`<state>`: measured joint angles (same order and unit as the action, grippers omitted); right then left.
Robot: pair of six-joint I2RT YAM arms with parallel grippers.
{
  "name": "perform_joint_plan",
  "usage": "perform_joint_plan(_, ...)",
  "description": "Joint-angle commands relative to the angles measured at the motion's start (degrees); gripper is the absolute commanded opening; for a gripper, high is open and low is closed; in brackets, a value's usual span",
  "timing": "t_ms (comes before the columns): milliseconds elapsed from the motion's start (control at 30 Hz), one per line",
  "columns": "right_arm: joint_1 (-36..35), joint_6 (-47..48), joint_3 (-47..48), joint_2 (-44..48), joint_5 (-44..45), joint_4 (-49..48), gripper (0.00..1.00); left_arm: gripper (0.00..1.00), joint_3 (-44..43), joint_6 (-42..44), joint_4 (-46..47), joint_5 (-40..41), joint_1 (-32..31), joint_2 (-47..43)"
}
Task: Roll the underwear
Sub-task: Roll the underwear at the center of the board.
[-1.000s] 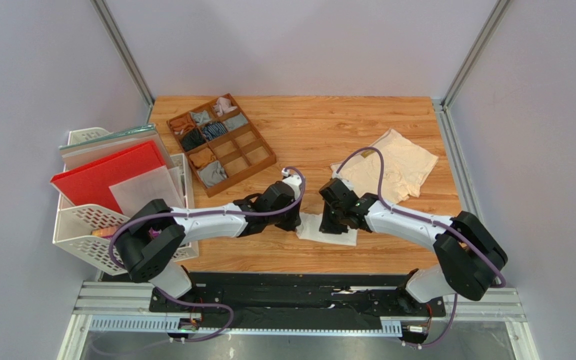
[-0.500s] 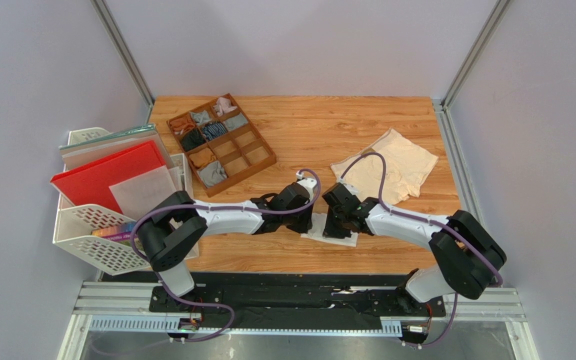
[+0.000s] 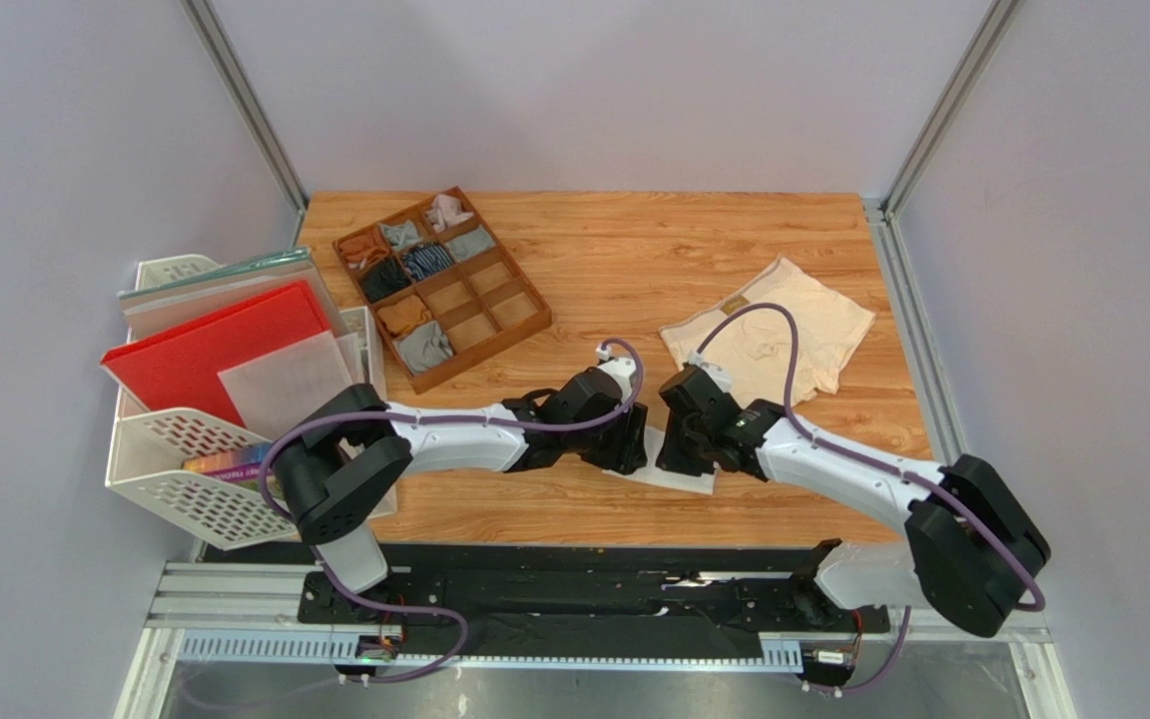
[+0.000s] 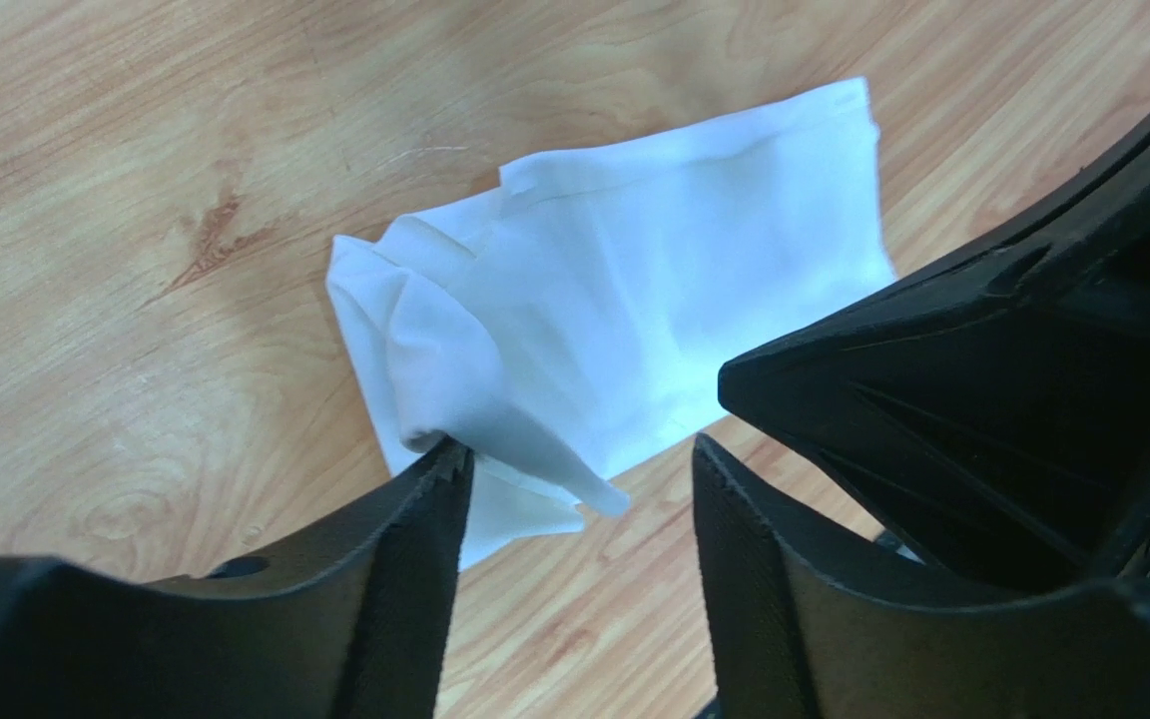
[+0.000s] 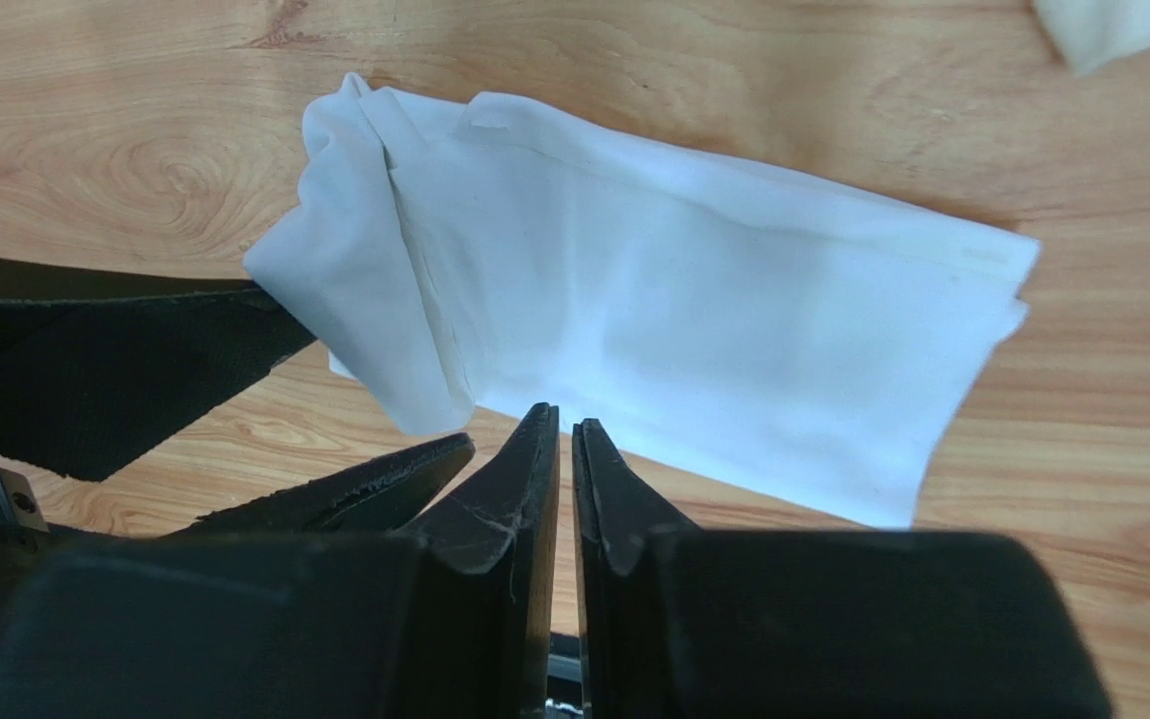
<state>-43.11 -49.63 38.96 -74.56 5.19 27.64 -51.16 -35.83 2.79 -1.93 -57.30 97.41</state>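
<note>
- Since a second ago, the left gripper [image 4: 578, 453] has been slid in closer to the right gripper [image 5: 566, 420], and its jaws have been swung wide apart.
- So the white underwear [image 4: 656, 300] has been let go. It's lying folded on the table [image 3: 611, 255] just ahead of the spread fingers, with its loose bunched end touching one fingertip.
- The right gripper's jaws are pressed nearly together, right over the near edge of the cloth. Whether a fold is nipped can't be made out.
- The cream underwear [image 3: 799, 322] is spread flat well beyond the right gripper, untouched.
- Probably the fold is done, and a fresh grip on the bunched end is needed before any rolling gets started.
</note>
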Motion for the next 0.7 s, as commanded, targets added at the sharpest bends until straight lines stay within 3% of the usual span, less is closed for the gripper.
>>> perform_joint_plan(0,0.6,0.7,1.3,4.6,3.4,4.3,0.13,0.63,-1.1,-0.5,4.0,-2.1,-0.3,-4.0)
perform_joint_plan(433,1.9,0.9,2.6,12.8,6.6,10.1,0.15,0.66,-0.1,-0.7,10.0,-7.9,-0.4,-5.4)
perform_joint_plan(500,1.9,1.0,2.9,13.3,6.4,9.9,0.14,0.78,0.4,0.1,9.9,-7.0,-0.4,-7.6)
perform_joint_plan(667,1.8,2.7,4.1,14.1,4.6,8.2,0.15,0.79,2.1,3.5,6.6,-4.0,0.2,-14.4)
